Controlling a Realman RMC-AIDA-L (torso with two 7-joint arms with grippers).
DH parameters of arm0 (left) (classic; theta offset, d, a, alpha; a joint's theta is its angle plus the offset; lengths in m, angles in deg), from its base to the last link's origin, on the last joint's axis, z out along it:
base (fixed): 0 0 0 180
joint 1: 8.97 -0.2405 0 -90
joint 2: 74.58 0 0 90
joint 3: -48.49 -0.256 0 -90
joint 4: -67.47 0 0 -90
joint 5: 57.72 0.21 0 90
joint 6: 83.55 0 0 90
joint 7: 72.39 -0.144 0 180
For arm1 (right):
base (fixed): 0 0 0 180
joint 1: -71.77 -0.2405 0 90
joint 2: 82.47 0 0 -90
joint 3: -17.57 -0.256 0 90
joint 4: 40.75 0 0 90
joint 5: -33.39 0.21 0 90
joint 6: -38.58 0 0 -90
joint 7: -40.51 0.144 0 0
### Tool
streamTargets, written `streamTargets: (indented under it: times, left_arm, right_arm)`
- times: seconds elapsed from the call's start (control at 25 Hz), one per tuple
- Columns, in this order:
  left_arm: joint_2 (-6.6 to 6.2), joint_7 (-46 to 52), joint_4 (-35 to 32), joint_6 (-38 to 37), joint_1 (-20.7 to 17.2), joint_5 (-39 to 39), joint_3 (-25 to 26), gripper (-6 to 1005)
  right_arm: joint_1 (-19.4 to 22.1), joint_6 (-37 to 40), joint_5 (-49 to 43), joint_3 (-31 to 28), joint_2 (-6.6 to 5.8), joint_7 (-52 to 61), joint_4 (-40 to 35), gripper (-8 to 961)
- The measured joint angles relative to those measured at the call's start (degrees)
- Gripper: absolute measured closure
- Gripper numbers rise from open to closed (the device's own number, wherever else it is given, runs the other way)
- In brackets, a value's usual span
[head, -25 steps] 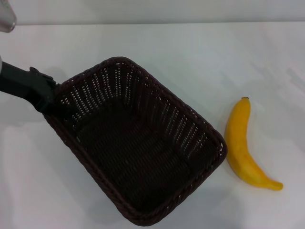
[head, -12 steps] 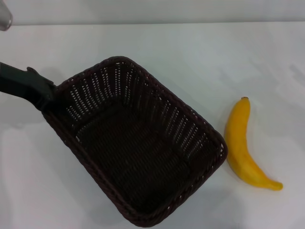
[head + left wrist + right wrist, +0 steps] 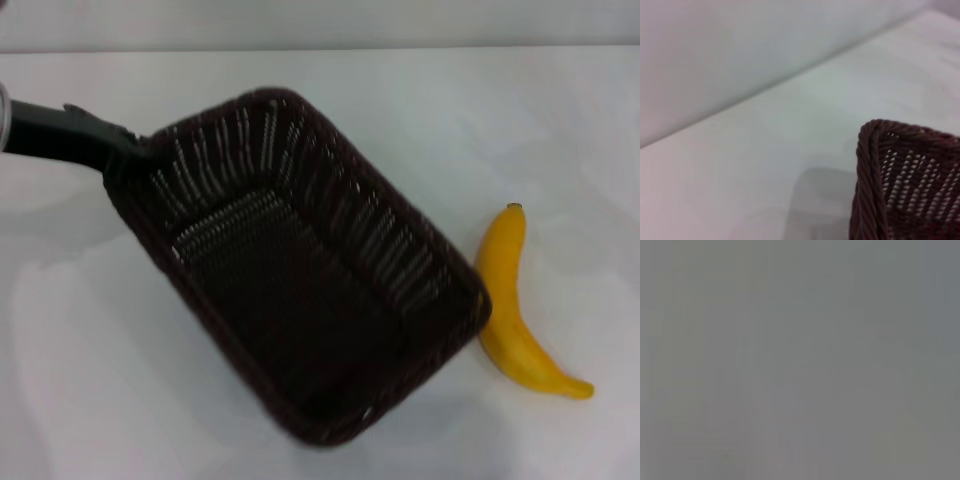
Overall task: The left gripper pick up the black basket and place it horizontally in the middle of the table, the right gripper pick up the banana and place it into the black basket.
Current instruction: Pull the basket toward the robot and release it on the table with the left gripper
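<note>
The black basket [image 3: 300, 270] is a large dark woven rectangle lying diagonally across the middle of the white table [image 3: 90, 400], its left corner raised. My left gripper [image 3: 120, 155] comes in from the left edge and is shut on the basket's rim at that corner. A corner of the basket also shows in the left wrist view [image 3: 905, 185]. The yellow banana [image 3: 510, 305] lies on the table just right of the basket, its brown tip pointing away from me. My right gripper is out of view; the right wrist view shows only grey.
The table's far edge meets a pale wall [image 3: 320, 20] at the back. Bare table surface lies left of and in front of the basket and right of the banana.
My left gripper has lifted and swung the basket's left corner up and away from me, turning the basket. The banana has not moved.
</note>
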State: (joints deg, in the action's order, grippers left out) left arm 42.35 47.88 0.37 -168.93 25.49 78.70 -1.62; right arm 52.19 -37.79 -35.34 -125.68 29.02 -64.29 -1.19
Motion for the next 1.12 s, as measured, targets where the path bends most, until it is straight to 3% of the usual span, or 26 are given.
streamTargets:
  times: [0.08, 0.2, 0.64, 0.84, 1.12]
  left_arm:
    - [1.3, 4.9, -2.7, 1.3, -1.1, -0.1, 0.2, 803]
    - [2.15, 12.6, -5.0, 3.3, -2.9, -0.7, -1.9, 803]
    - [2.04, 42.0, -8.9, 10.9, -7.7, -2.7, -15.2, 805]
    - [1.97, 50.6, -8.9, 9.5, -8.7, -2.4, -17.1, 805]
    - [2.07, 52.1, -9.4, 1.9, -8.5, -2.5, -16.5, 807]
  right_arm:
    - [-0.3, 0.8, 0.0, -0.5, -0.75, -0.6, 0.8, 113]
    - [-0.7, 3.3, 0.0, -0.8, -1.84, -1.6, 2.5, 113]
    - [-1.9, 14.2, -0.6, -0.9, -5.51, -1.6, 8.1, 113]
    - [-2.3, 16.6, -2.2, -0.7, -5.85, -1.3, 10.1, 113]
    - [-3.1, 18.6, -5.4, -0.7, -5.21, 0.8, 12.7, 113]
